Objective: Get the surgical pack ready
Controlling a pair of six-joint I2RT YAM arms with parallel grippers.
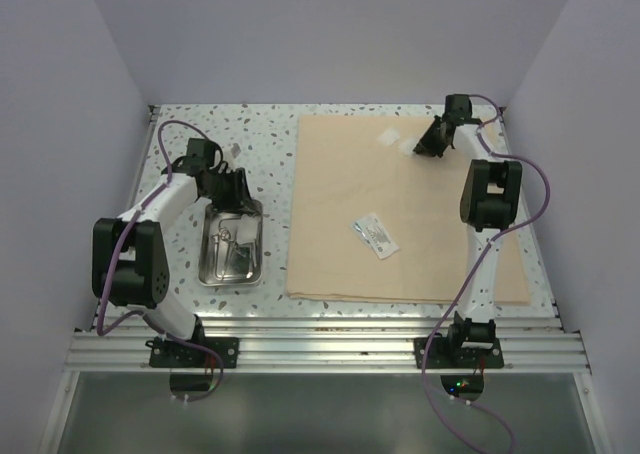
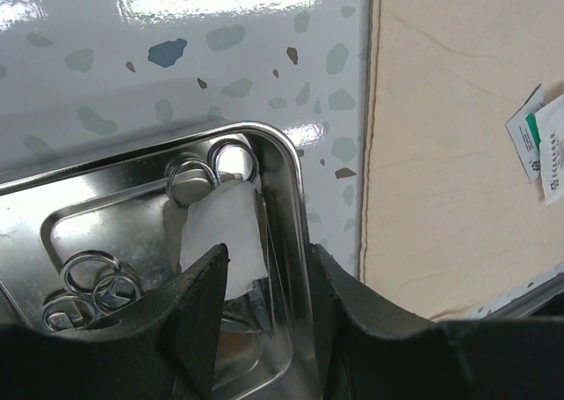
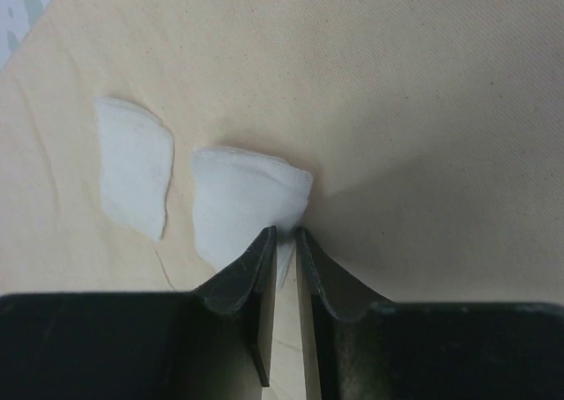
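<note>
The left arm [image 1: 150,209] rises from its base with the elbow folded low and the forearm angled forward and to the right. The left claw [image 1: 236,186] points downward, and its fingers [image 2: 198,303] stand clearly apart. The right arm [image 1: 488,194] extends far forward, nearly straight. The right claw [image 1: 430,140] tilts down and to the left. Its fingers [image 3: 242,277] are almost parallel, separated by a narrow slit.

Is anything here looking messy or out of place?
One white gauze square on the beige cloth is bunched up at the tips of the right gripper, not flat like its neighbour, and the cloth puckers beside it. Another gauze piece lies in the steel tray, away from those two.
</note>
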